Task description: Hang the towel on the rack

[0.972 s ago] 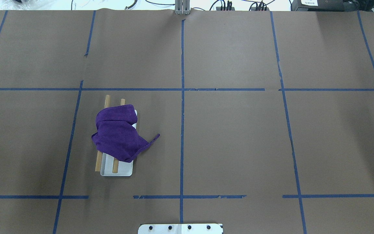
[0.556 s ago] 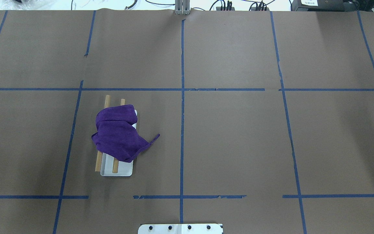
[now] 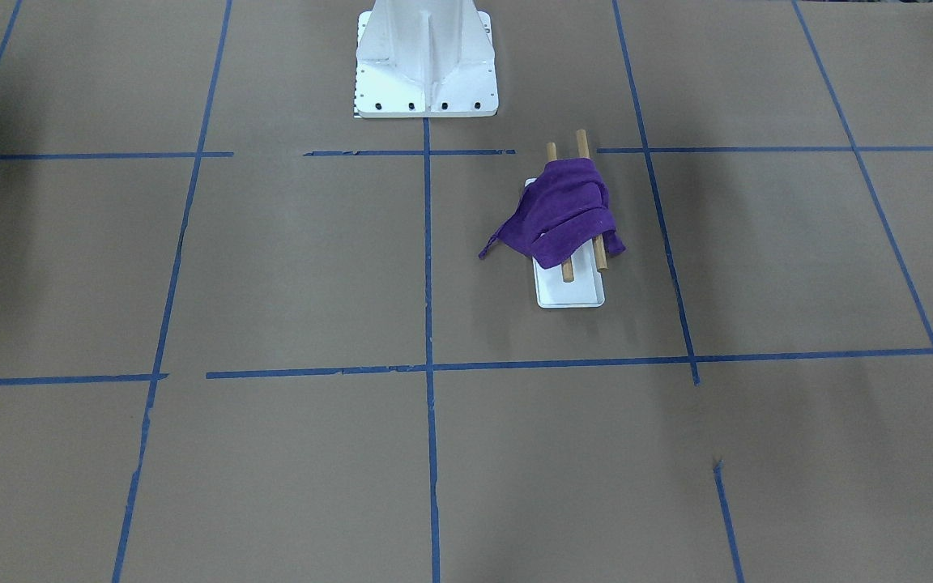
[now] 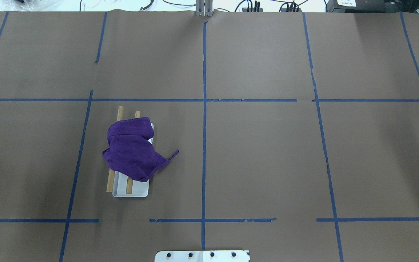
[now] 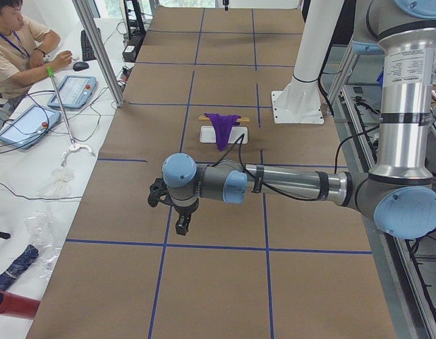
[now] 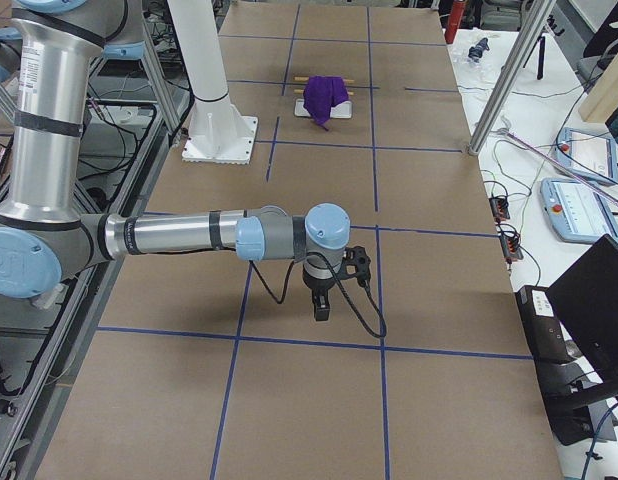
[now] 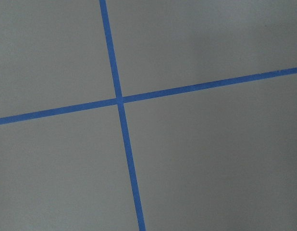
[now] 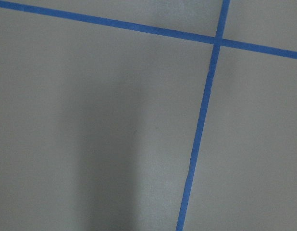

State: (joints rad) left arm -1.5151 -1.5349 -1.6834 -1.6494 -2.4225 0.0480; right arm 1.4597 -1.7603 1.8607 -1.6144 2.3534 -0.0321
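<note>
towel (image 4: 133, 151) draped over both dowels (image 4: 120, 111) of rack (image 4: 138, 193), so likely hung | left fingers (image 5: 181, 227), right fingers (image 6: 322, 308) parked well clear of rack | opening: cannot tell

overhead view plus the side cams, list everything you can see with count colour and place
purple cloth towel: one, purple, draped over both dowels, one corner trailing toward table centre
white-plate rack: one, white, robot's left half of table
light-brown wooden dowels: two, parallel, raised over the plate
blue tape lines: many, gridding the brown paper table cover
white ribbed pedestal: one, at robot's table edge
seated person: one, beige shirt, off the table's left end
left tool: one, black, over bare paper, far from towel; open or shut unclear
right tool: one, black, same
</note>
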